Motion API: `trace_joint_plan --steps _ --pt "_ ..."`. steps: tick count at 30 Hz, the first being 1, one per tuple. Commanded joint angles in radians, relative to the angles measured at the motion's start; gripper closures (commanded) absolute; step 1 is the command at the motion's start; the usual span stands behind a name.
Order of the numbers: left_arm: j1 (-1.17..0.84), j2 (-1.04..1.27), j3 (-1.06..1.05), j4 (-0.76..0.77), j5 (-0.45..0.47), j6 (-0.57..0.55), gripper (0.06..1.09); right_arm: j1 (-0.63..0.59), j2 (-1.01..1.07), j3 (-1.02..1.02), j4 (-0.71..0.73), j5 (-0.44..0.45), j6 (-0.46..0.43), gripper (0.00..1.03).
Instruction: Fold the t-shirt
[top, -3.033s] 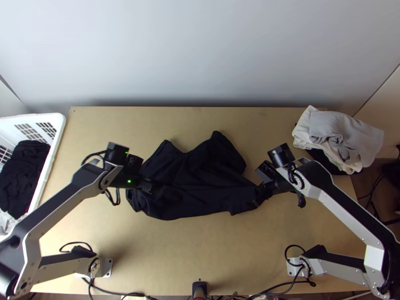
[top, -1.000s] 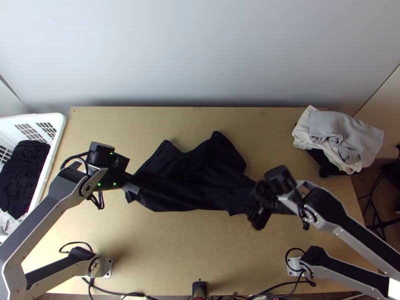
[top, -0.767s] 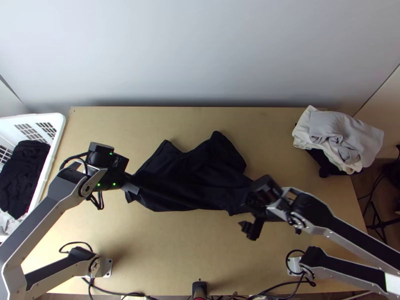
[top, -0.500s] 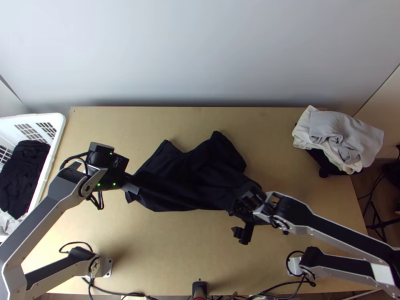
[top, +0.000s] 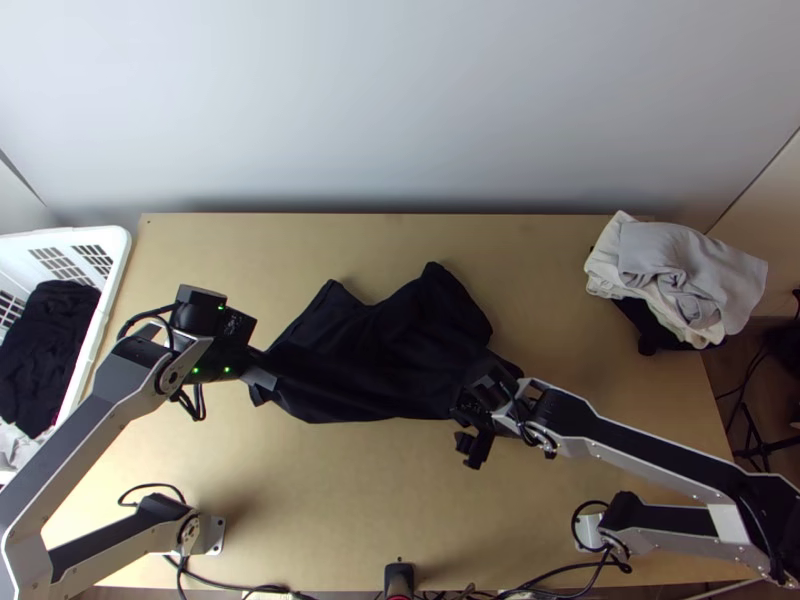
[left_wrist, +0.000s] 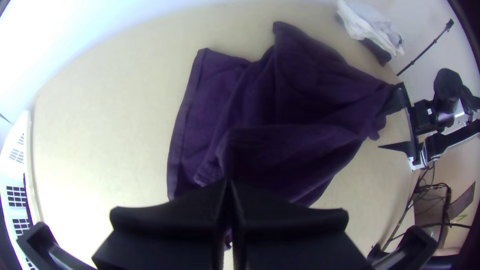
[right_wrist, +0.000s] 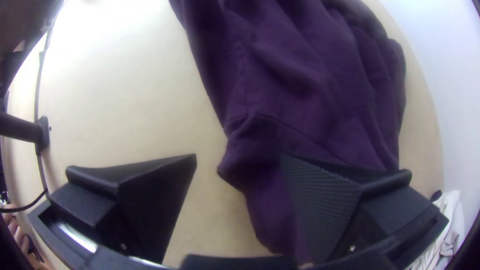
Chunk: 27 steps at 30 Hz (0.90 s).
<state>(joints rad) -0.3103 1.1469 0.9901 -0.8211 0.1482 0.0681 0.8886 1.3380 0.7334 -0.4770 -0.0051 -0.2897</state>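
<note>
Well, from the top: on the table (top: 350, 500), a rumpled t-shirt (top: 390, 340) between left gripper (top: 264, 378) and right gripper (top: 466, 425). Left wrist view: closed on gathered t-shirt. Right wrist view: spread wide, gripping nothing, one finger (right_wrist: 322, 200) over the t-shirt.

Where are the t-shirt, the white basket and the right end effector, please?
T-shirt (top: 380, 350): top view, middle of cloth.
White basket (top: 122, 252): top view, its rim.
Right end effector (right_wrist: 239, 155): right wrist view, between fingertips.

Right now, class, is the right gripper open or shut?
Open: the right gripper has its fingers wide apart, table and shirt showing between.
</note>
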Motion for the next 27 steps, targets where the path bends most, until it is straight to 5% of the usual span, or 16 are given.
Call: trace_joint_plan --steps 1,7,16,27 --pt "-0.001 -0.001 0.005 -0.001 0.002 0.002 1.05 -0.039 0.018 -0.017 0.043 0.037 -0.002 0.48" --pt "0.0 -0.015 0.005 -0.007 0.002 0.002 1.05 -0.066 0.016 -0.019 0.057 0.039 -0.037 0.99" --pt "0.022 -0.062 0.012 -0.029 0.001 0.002 1.05 -0.123 -0.059 0.029 -0.066 0.039 -0.055 1.0" --pt "0.062 -0.165 0.119 -0.061 -0.002 0.038 1.05 -0.18 -0.217 0.354 -0.304 0.036 -0.072 1.0"
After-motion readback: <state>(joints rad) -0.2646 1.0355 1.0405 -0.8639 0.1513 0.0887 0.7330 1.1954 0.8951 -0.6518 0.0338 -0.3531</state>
